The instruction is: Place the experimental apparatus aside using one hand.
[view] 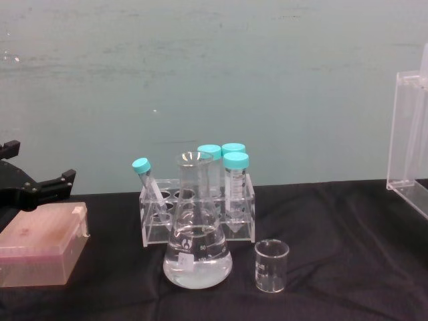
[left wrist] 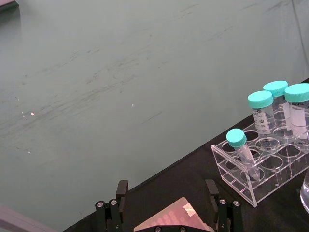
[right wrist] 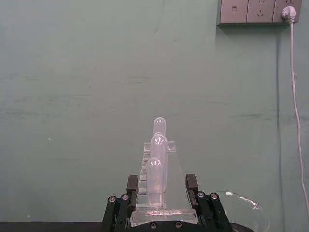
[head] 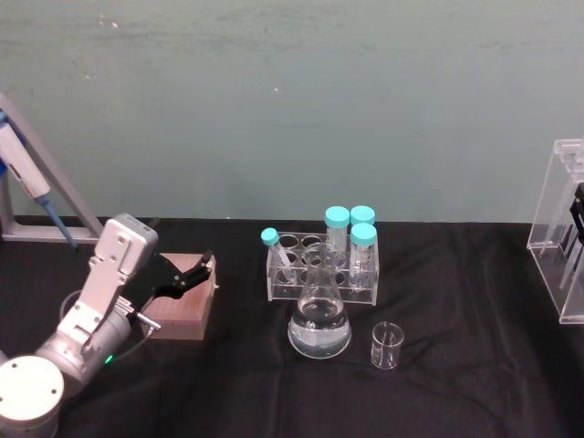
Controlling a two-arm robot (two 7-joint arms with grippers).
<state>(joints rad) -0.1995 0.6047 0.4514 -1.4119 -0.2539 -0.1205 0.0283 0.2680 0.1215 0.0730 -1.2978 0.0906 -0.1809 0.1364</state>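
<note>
Left claw [head: 201,270]: wide, over the box [head: 182,315].
Right claw [right wrist: 162,181]: clamped on stand [head: 547,219], to move it aside.
Flask [head: 319,321], beaker [head: 387,346]: mid-table, untouched.

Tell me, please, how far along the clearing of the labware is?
Nothing looks finished for certain. In hand: the right gripper has its jaws shut on the pipette stand at the right edge of the table. Left to do: the conical flask and small beaker stand mid-table before the tube rack. The left gripper hovers open over the pink box.
</note>
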